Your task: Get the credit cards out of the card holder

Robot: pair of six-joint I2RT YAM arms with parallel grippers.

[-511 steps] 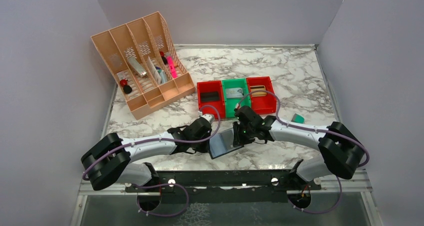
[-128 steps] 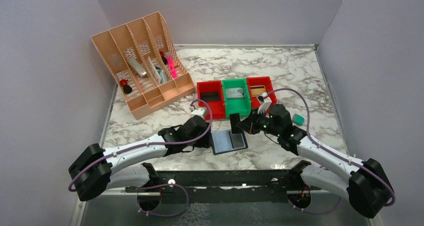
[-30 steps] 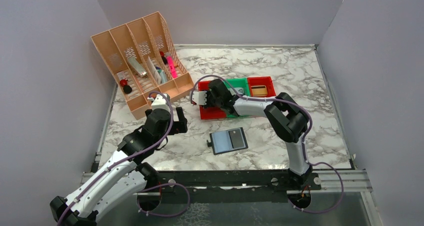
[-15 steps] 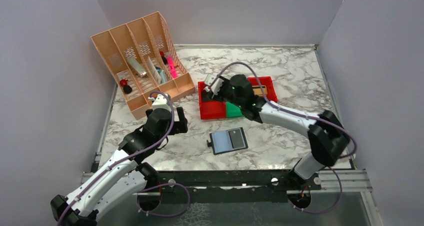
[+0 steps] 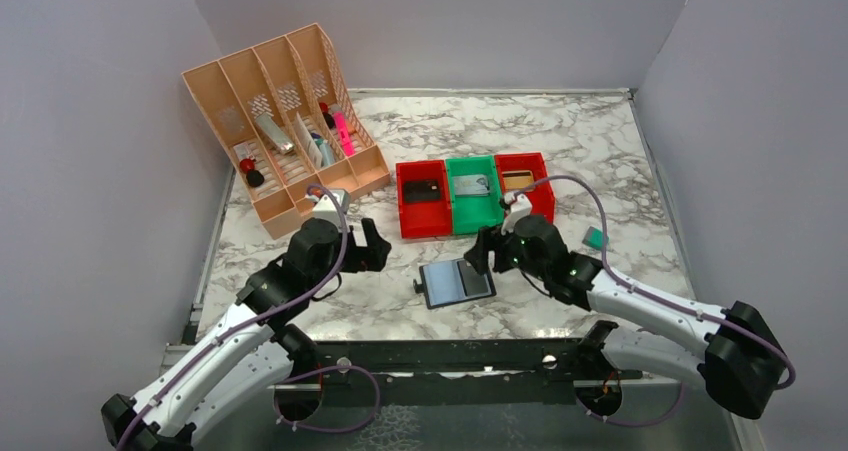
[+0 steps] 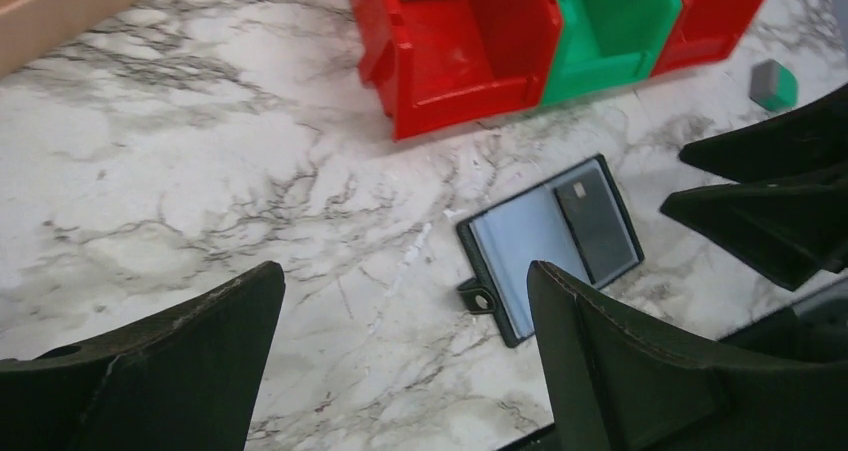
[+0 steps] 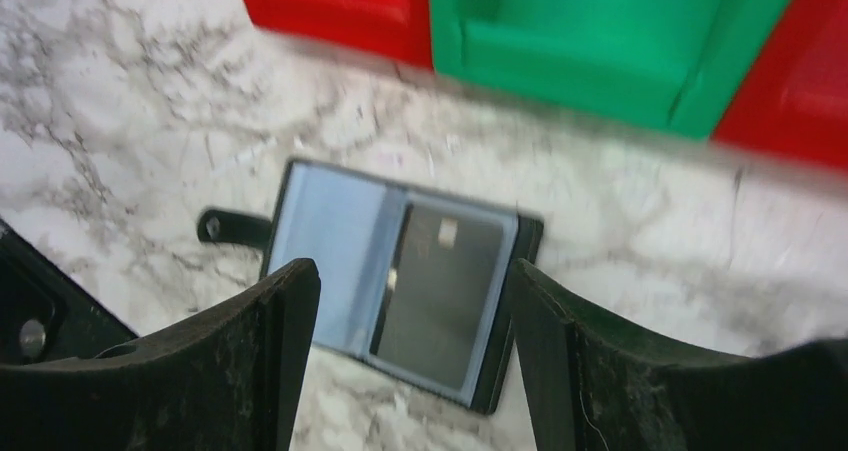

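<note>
Top external: your card holder [image 5: 457,282] lies open and flat on the marble surface [image 5: 560,141], with a dark card [image 5: 476,278] in its right panel. Your right fingers [image 5: 480,254] hang spread and empty just beyond its far right corner. Your left fingers [image 5: 374,245], wide apart and empty, sit well to its left.

Left wrist: the card holder [image 6: 520,261] shows beyond the right finger's tip, touching neither finger.

Right wrist: it lies below the parted fingers [image 7: 620,371], with red and green bins [image 7: 590,61] beyond it.
</note>
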